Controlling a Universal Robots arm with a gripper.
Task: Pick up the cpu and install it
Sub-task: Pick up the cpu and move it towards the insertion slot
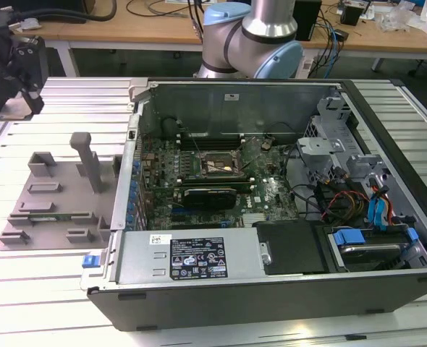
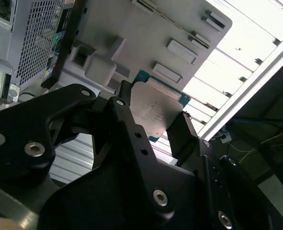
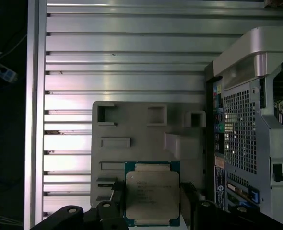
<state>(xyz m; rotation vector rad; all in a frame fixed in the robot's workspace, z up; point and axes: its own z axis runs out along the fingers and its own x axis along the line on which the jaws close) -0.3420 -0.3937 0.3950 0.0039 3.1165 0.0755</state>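
Observation:
The cpu (image 3: 152, 190), a flat square chip with a pale silver top and a teal rim, sits between the black fingers (image 3: 116, 197) of my gripper (image 3: 152, 201), which is shut on it. It hangs above the grey fixture tray (image 3: 132, 125). In the second wrist view the cpu (image 2: 156, 111) is clamped the same way over the tray (image 2: 146, 33). In the exterior view my gripper (image 1: 17, 90) hovers high at the exterior view's left, above the slatted table. The black socket frame (image 1: 217, 165) lies on the motherboard inside the open computer case (image 1: 221, 296).
The grey fixture tray (image 1: 54, 195) with an upright post (image 1: 90, 160) lies on the slatted table next to the case. Inside the case are cables (image 1: 344, 202), blue drive brackets (image 1: 347, 237) and a power supply (image 1: 192, 256). The arm's base (image 1: 253, 40) stands behind the case.

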